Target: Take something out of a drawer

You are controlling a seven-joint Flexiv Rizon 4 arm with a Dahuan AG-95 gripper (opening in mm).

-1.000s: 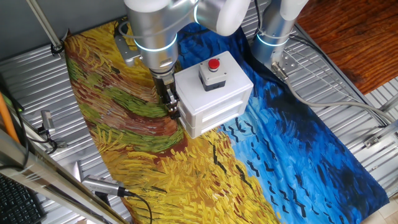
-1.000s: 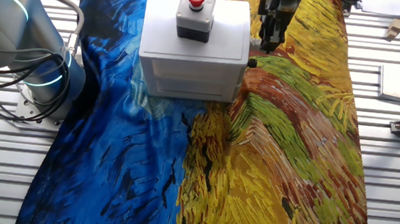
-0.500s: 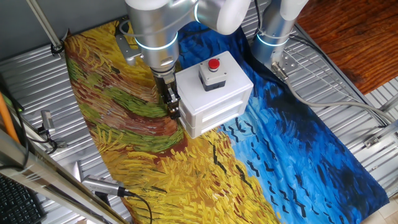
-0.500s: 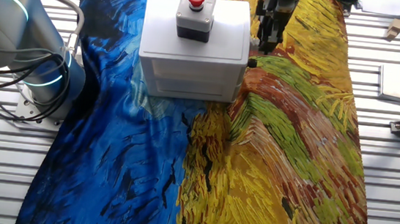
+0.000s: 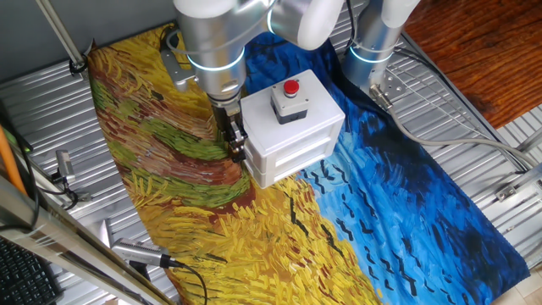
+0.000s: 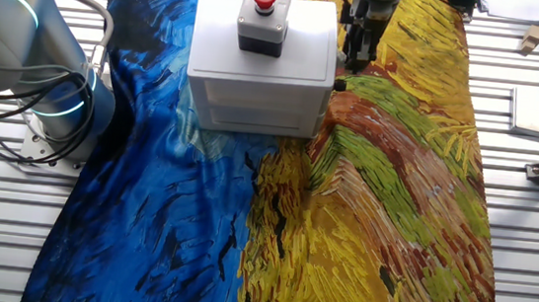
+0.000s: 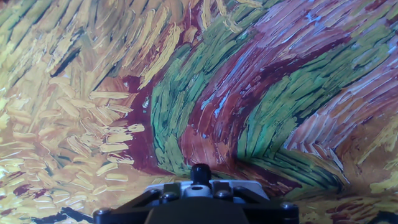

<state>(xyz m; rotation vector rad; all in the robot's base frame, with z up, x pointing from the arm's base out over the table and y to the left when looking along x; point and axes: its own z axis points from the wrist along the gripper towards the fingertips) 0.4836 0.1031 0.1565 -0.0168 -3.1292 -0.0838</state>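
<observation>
The white box (image 5: 292,119) stands on the painted cloth, with a red button (image 5: 290,87) on a grey base on top. Its drawer (image 5: 288,140) looks pushed in, flat front flush with the box; it also shows in the other fixed view (image 6: 255,95). The tan block lies off the cloth. My gripper (image 5: 236,151) hangs close beside the box's side, fingertips well above the cloth, and looks partly open and empty. In the other fixed view my gripper (image 6: 352,65) stands right above a small dark knob (image 6: 340,84) on the box's side. The hand view shows cloth, and a dark knob and a white edge at my gripper (image 7: 199,180).
The box sits mid-cloth (image 5: 169,152) on a ribbed metal table (image 5: 474,127). The arm's base (image 6: 54,120) stands at one cloth edge. Tools and cables (image 5: 135,254) lie at the table's edge. A small wooden piece (image 6: 530,39) and a grey pad lie off the cloth.
My gripper has hardly moved. The box and drawer have not moved.
</observation>
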